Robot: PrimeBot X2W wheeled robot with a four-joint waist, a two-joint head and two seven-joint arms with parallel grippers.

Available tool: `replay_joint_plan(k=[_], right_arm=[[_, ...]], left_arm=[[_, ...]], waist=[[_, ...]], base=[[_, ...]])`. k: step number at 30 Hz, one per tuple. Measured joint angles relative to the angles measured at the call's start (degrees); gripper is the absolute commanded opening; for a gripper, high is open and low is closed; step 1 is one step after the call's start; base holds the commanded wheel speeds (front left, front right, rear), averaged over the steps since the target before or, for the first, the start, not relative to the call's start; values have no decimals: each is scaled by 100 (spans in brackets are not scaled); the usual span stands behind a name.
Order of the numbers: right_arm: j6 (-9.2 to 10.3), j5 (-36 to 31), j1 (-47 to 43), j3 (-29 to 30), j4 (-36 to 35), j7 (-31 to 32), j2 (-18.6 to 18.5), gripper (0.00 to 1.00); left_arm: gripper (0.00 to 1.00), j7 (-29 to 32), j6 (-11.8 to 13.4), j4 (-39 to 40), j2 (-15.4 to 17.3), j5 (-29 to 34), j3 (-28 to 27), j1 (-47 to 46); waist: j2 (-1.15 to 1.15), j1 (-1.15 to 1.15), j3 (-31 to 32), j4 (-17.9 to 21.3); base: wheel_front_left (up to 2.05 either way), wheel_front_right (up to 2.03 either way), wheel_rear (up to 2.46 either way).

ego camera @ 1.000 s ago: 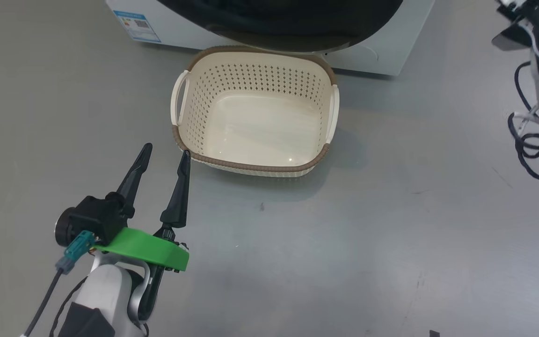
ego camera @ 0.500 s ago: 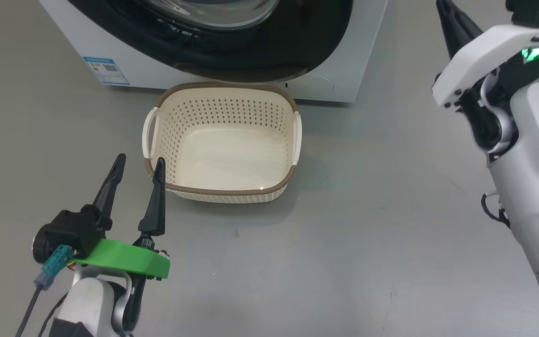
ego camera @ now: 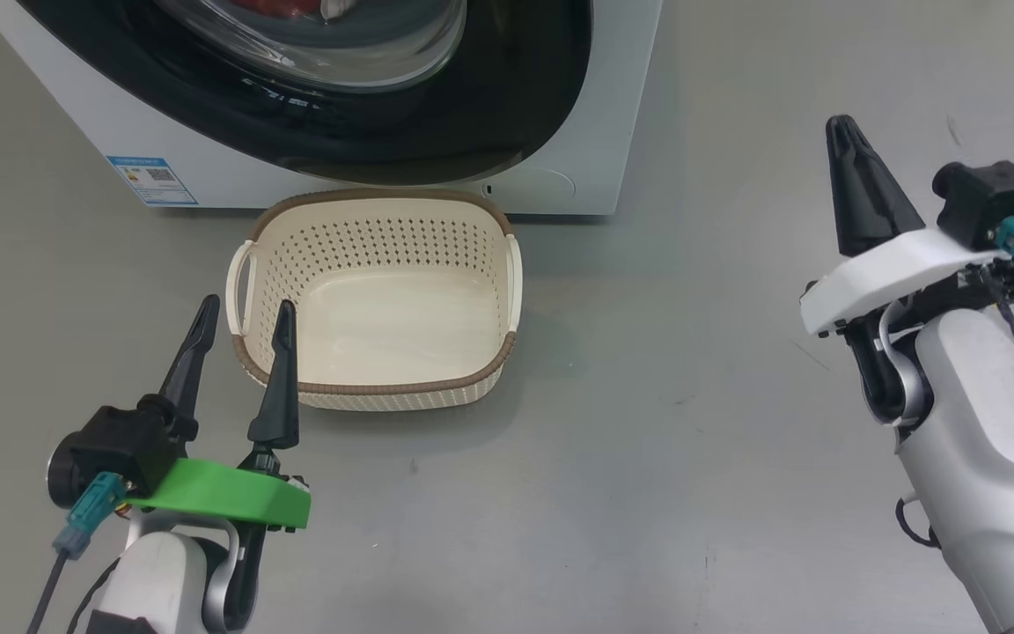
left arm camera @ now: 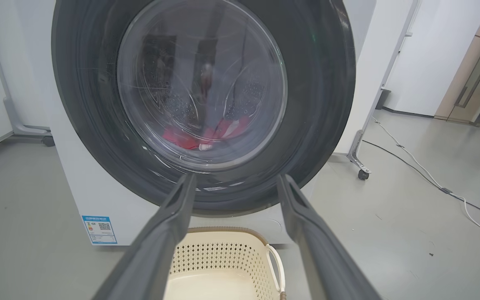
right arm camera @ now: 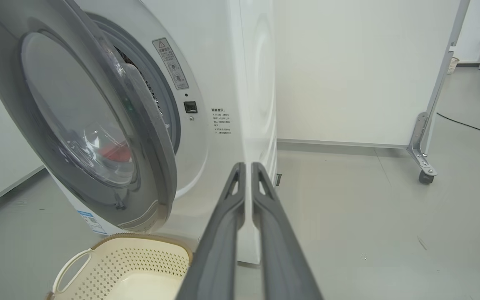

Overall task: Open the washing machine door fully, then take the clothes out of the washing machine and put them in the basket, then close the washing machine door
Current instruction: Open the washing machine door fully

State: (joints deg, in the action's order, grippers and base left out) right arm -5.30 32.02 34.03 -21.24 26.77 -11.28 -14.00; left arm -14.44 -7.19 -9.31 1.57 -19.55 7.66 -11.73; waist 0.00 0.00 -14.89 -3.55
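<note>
The door point(right arm camera: 77, 121) stands ajar, ahead and left of the right claw point(right arm camera: 248, 166), which is clenched on nothing; hooking that glossy rim could slip off or push it shut. The left claw point(ego camera: 246, 306), spread and empty, faces the door with the basket point(ego camera: 375, 387) below its tips and may block the swing. The clothes point(left arm camera: 219, 131) lie beyond it, behind the glass.

Grey floor point(ego camera: 648, 493) spreads all around. At the far right a white partition point(right arm camera: 348, 71) stands on a castor point(right arm camera: 425, 177), and a cable point(left arm camera: 446, 190) trails near it.
</note>
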Motion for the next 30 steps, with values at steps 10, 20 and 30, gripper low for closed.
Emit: replay_joint_plan(k=[10, 20, 30], right_arm=[[252, -131, -664, -13, -162, -367, 226, 100], [388, -198, -878, 85, -420, -366, 245, 100], [403, -300, -1094, 175, -619, -366, 283, 100]], left_arm=[[100, 0, 0, 73, 4, 93, -138, 43], [100, 0, 0, 76, 4, 93, -146, 46], [100, 0, 0, 76, 4, 93, -205, 46]], waist=[[0, 0, -38, 102], [0, 0, -103, 114], [0, 0, -132, 98]], base=[[0, 0, 0], [0, 0, 0], [0, 0, 0]])
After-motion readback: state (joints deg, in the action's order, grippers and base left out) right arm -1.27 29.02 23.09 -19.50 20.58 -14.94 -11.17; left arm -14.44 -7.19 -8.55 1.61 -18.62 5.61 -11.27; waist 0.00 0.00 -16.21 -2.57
